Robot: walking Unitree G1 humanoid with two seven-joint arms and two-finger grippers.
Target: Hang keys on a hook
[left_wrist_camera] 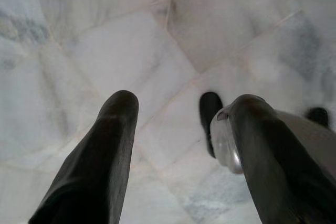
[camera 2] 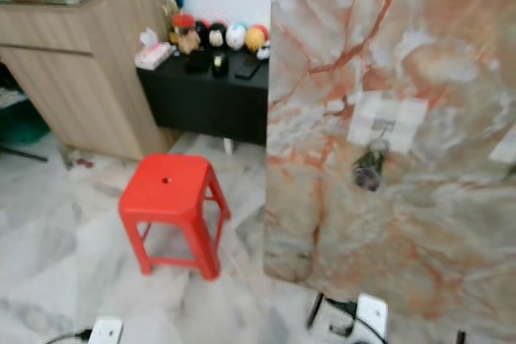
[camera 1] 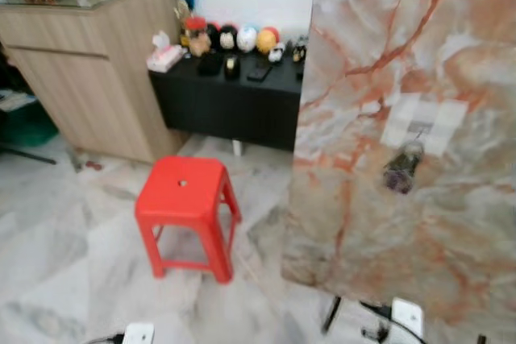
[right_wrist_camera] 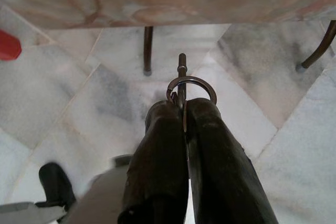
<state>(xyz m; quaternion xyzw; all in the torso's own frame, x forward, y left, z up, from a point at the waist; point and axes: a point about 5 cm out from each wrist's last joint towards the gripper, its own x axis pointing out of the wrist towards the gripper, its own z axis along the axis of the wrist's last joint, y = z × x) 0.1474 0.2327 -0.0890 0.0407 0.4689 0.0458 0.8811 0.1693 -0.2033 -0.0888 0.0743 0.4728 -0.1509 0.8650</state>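
R fingers (right_wrist_camera: 184,109) w/ keys (right_wrist_camera: 185,85) (wrist cam)

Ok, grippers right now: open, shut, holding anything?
Left gripper: open, empty, over the marble floor.
Right gripper: shut on the keys, ring sticking out past the fingertips.

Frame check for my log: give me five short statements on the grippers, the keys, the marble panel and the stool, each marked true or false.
1. The right gripper is shut on the key ring. True.
2. The left gripper holds the keys. False: its fingers are apart and hold nothing.
3. The stool is blue. False: it is red.
4. A dark object hangs on the upright marble panel. True.
5. The stool stands on the black cabinet. False: it stands on the floor.
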